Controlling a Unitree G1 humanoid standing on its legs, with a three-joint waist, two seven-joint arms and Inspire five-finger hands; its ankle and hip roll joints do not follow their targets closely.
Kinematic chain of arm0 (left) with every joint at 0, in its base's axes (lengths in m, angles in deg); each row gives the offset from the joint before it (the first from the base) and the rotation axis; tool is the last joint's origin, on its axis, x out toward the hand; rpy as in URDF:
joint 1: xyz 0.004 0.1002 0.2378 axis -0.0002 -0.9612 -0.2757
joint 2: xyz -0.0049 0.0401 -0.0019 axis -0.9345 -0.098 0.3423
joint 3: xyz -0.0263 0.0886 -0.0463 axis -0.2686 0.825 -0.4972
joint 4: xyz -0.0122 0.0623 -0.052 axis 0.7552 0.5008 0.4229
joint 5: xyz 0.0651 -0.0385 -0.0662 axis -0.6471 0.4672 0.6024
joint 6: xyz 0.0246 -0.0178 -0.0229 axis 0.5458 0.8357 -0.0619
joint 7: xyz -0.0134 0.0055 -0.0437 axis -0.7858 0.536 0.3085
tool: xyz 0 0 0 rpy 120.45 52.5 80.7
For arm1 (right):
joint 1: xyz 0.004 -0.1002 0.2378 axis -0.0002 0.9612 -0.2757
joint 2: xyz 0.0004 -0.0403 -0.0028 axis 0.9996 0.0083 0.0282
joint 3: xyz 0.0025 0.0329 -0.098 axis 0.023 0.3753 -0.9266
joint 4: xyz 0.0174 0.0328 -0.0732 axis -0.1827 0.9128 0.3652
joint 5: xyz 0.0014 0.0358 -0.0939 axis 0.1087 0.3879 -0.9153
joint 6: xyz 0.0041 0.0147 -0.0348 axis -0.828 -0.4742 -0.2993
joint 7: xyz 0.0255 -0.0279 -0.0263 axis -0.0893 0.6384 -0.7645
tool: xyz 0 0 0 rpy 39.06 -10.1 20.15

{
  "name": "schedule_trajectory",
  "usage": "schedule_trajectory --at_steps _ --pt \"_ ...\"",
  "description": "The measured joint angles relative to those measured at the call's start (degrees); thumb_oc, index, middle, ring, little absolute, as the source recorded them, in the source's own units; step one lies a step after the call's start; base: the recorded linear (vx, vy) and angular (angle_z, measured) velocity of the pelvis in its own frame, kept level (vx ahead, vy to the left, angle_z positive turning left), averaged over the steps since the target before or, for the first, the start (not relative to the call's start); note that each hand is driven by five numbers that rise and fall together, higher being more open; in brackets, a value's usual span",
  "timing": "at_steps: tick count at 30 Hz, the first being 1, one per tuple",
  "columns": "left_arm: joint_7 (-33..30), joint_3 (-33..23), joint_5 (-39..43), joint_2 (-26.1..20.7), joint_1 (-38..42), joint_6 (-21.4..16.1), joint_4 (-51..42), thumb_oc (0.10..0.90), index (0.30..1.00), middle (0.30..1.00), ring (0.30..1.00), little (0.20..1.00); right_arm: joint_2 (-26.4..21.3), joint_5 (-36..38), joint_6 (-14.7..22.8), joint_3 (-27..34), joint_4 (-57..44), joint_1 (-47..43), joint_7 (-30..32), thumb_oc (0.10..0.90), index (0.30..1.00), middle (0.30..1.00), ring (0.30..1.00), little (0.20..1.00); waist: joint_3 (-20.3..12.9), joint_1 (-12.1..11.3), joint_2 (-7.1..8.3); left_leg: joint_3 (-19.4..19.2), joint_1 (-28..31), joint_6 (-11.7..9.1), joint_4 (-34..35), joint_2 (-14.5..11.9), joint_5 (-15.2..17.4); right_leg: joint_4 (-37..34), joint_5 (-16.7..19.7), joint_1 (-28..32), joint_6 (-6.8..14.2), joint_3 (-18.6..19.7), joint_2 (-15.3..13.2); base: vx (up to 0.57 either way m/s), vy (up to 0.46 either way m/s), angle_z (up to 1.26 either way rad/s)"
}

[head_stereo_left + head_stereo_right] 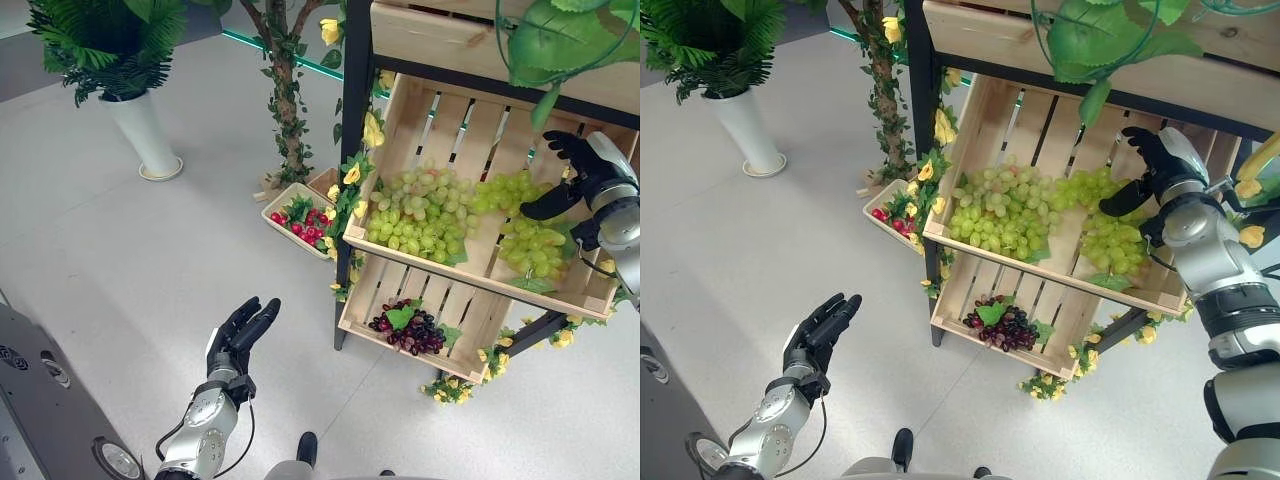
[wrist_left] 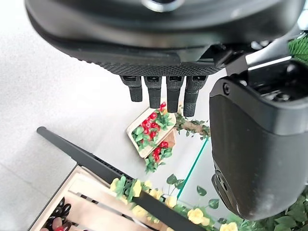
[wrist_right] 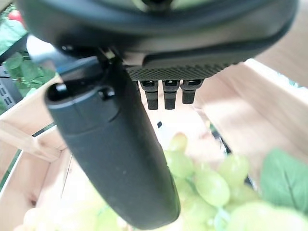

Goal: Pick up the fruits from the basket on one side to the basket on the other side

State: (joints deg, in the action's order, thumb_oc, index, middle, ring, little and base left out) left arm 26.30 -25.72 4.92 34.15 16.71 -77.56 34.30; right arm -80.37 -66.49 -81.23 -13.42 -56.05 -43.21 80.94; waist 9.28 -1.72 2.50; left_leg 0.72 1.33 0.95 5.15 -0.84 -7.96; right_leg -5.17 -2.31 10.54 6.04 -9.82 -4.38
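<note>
At right of frame, upper crate (image 1: 585, 296): right robot hand (image 1: 575, 170), fingers spread, empty, above green grapes (image 1: 535, 248).
Lower left: left robot hand (image 1: 240, 335), relaxed, idle.
Advice: descend, curl around whole bunch.

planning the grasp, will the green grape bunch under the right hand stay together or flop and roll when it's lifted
The green grape bunch is many round berries, so it will probably sag and swing rather than lift stiffly. Smooth skins look slippery for the open right hand. The crate tilts forward, so loosened grapes may roll toward its front lip.
</note>
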Motion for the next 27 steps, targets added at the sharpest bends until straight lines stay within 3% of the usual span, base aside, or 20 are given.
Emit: schedule_trajectory --at_steps 4,9,16,27 --pt "0.0 0.6 0.0 -0.1 0.0 0.0 0.0 0.8 0.9 0.9 0.9 0.9 -0.1 -4.6 0.5 0.0 -2.3 0.4 1.1 0.8 0.9 0.9 0.9 0.9 0.0 0.4 -0.09 -0.3 0.0 -0.1 0.0 0.0 0.0 0.0 0.0 -0.1 0.0 0.0 0.0 -0.01 0.002 -0.02" --pt "0.0 0.9 0.0 0.0 0.0 0.0 -0.2 0.8 0.9 0.9 0.9 0.9 -0.1 -4.4 1.2 0.2 -8.2 2.4 1.0 0.8 0.9 0.9 0.9 0.9 -0.1 0.8 -0.4 -0.6 0.0 -0.2 0.0 -0.1 0.1 0.0 -0.1 -0.2 0.0 0.1 0.0 -0.01 0.001 -0.03" --pt "0.1 0.8 0.0 0.1 -0.1 0.0 -0.3 0.8 0.9 0.9 0.9 0.9 0.0 4.8 2.6 4.6 -17.4 9.8 -2.5 0.8 0.9 0.9 0.9 0.9 -0.1 0.7 -0.43 -0.8 0.0 -0.2 0.0 -0.1 0.1 0.0 -0.1 -0.2 -0.1 0.1 0.0 0.0 0.0 0.0" --pt "0.1 0.0 -0.2 0.5 -0.2 0.0 -0.4 0.8 0.9 0.9 0.9 0.9 3.0 10.1 3.2 9.7 -29.4 19.3 -7.6 0.8 0.9 0.9 0.9 0.9 -0.1 1.2 -0.36 -1.2 0.0 0.1 0.0 -0.1 0.4 0.0 -0.1 -0.3 -0.1 0.6 0.0 0.0 -0.002 0.0"
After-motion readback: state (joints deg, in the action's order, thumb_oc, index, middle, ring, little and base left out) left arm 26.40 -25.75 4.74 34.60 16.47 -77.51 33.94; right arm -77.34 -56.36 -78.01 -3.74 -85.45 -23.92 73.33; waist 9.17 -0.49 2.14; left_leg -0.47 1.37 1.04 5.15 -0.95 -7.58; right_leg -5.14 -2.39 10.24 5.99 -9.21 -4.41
